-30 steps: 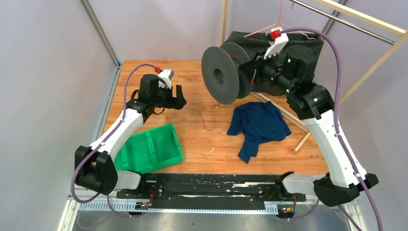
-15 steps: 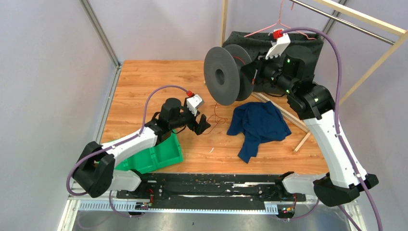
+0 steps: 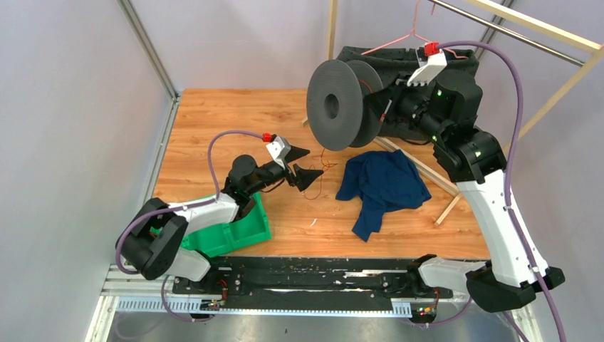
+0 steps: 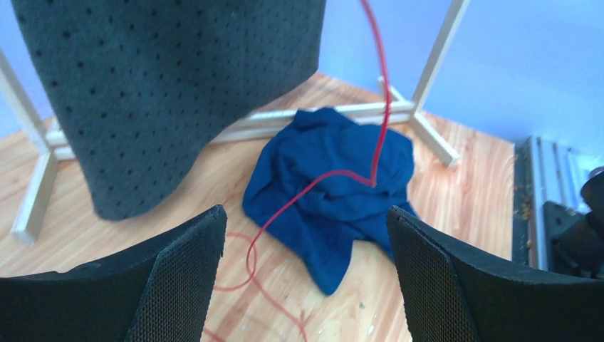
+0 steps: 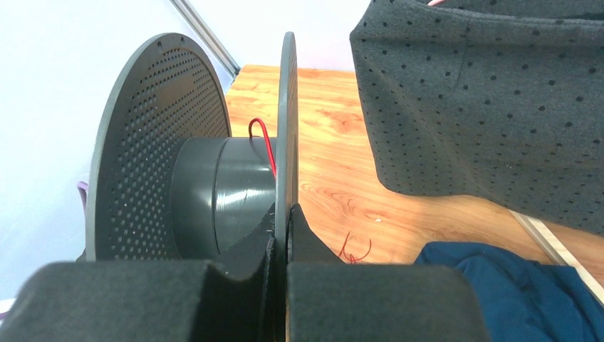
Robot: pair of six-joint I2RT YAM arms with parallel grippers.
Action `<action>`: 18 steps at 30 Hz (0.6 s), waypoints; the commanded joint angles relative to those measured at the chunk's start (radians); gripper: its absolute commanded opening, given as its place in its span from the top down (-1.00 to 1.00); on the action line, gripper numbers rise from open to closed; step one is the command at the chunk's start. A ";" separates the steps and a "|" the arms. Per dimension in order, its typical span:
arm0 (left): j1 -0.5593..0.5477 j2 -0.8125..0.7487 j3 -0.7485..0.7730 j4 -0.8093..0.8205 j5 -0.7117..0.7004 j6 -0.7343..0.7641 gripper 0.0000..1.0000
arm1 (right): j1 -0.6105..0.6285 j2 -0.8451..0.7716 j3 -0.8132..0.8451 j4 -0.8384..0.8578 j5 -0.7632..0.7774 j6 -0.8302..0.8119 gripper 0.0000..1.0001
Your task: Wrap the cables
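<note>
Left gripper [image 3: 304, 164] gapes wide, gripping nothing, while the red cable [image 4: 384, 92] trails from the lifted spool [image 3: 333, 104] to the table [image 3: 214, 114] beside the blue cloth [image 3: 381, 182], and the right gripper [image 5: 282, 228] is clamped tight on the spool's rim.

The desk [image 3: 214, 121] has a brown wooden top with wavy lines in the wood. A green bin [image 3: 246, 226] sits on it at the near left corner. It has a wall in the middle that makes two parts. A blue cloth [image 3: 381, 182] lies in a crumpled heap, right of the middle. The pale wooden sticks of a rack [image 3: 427, 171] lie flat on the desk behind the cloth and to its right, and the cloth touches one of them. A thin red cable [image 4: 249, 265] lies in loose loops on the wood between the bin and the cloth. A tiny white scrap [image 3: 312, 222] lies near the front edge.
</note>
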 commanded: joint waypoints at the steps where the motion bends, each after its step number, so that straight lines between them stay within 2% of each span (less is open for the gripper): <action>1: -0.020 0.038 0.017 0.277 0.045 -0.087 -0.71 | -0.019 -0.006 0.004 0.077 0.005 0.057 0.99; 9: -0.045 0.070 0.049 0.270 0.046 -0.076 -0.69 | -0.023 0.008 -0.010 0.093 -0.014 0.068 0.99; 11: -0.047 0.075 0.054 0.263 0.041 -0.082 -0.55 | -0.024 0.008 -0.016 0.096 -0.012 0.068 0.99; 12: -0.046 0.080 0.061 0.251 0.048 -0.082 -0.39 | -0.025 0.009 -0.018 0.096 -0.010 0.070 0.99; 16: -0.046 0.093 0.090 0.189 0.072 -0.100 0.74 | -0.034 0.010 -0.029 0.098 0.011 0.073 0.99; 17: -0.046 0.094 0.088 0.185 0.071 -0.113 0.94 | -0.035 0.010 -0.033 0.102 0.021 0.071 0.99; 18: -0.046 0.092 0.086 0.180 0.071 -0.128 1.00 | -0.035 0.008 -0.038 0.107 0.036 0.068 0.99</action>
